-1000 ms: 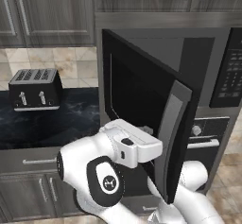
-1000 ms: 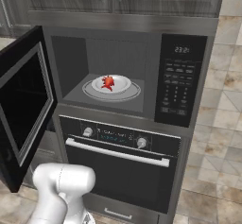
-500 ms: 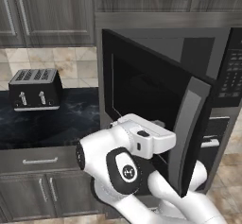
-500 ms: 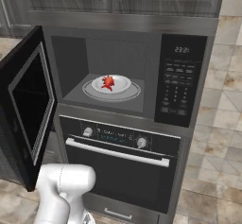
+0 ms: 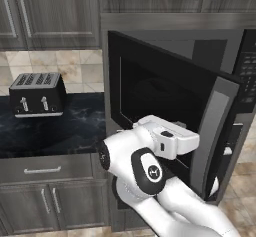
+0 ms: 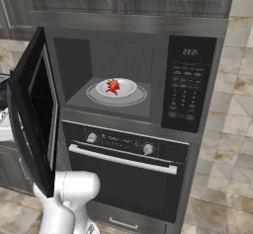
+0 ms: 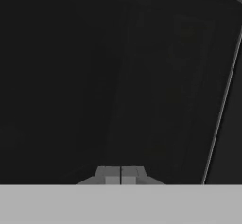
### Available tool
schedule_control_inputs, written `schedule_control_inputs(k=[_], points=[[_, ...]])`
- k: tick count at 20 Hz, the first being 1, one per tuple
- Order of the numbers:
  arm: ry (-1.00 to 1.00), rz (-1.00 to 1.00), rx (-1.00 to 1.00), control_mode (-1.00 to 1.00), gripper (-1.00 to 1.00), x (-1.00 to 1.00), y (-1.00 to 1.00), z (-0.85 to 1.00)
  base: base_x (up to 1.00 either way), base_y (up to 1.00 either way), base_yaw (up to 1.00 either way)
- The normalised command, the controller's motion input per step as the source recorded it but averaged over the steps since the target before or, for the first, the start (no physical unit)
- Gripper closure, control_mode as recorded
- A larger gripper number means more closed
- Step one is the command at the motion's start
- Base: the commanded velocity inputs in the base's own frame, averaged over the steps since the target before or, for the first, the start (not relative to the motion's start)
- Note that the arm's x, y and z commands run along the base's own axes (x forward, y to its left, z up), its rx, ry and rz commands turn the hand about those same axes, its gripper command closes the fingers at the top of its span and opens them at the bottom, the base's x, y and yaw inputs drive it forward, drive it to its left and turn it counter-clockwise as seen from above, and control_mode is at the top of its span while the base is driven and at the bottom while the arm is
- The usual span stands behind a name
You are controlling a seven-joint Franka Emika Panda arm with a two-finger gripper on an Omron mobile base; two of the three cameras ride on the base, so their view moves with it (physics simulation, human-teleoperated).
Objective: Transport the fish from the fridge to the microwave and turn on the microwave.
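Microwave door (image 6: 34,114): swung further toward shut than a second ago, pushed by the gripper (image 7: 121,175), jaws closed, empty. Fish (image 6: 113,86): on plate (image 6: 129,89) inside microwave (image 6: 189,87), just left of the plate's centre. Closing underway.

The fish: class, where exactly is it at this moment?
In the right base view, the fish lies on the white plate inside the open microwave, above the oven.

Microwave (image 6: 128,75) panel display, digits readable, button labels illegible
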Motion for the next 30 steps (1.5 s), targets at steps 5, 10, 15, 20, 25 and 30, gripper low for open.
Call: schedule_control_inputs(k=[5,10,15,20,25,30], points=[[0.00,0.03,0.00,-1.00,1.00,0.32,-0.46,0.00,0.00,0.00,0.00],[0.00,0.09,0.00,-1.00,1.00,0.38,-0.45,-0.02,0.00,0.00,0.00],[0.00,0.12,0.00,-1.00,1.00,0.28,-0.33,0.00,0.00,0.00,0.00],[0.01,0.13,0.00,-1.00,1.00,0.16,-0.18,0.00,0.00,0.00,0.00],[0.02,0.13,0.00,-1.00,1.00,0.13,-0.15,0.00,0.00,0.00,0.00],[0.02,0.15,0.00,-1.00,1.00,0.24,-0.13,0.00,0.00,0.00,0.00]])
